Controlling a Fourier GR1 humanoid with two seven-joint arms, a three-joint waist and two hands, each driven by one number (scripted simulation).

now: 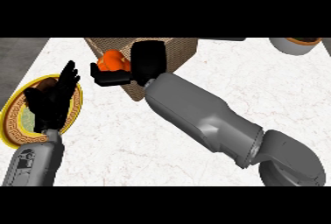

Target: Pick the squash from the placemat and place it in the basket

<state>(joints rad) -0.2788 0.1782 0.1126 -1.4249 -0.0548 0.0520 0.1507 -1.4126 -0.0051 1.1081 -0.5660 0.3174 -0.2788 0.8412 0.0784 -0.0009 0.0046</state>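
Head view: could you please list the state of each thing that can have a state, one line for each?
squash: held by the right hand, lifted over the basket's edge, not yet released.
right hand: shut on the squash, reaching over the basket.
left hand: open, fingers up, resting above the placemat.
placemat: flat on the counter, partly hidden by the left hand.
basket: upright on the counter; its inside is mostly hidden.

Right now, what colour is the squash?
Orange squash, in the right hand; head view.
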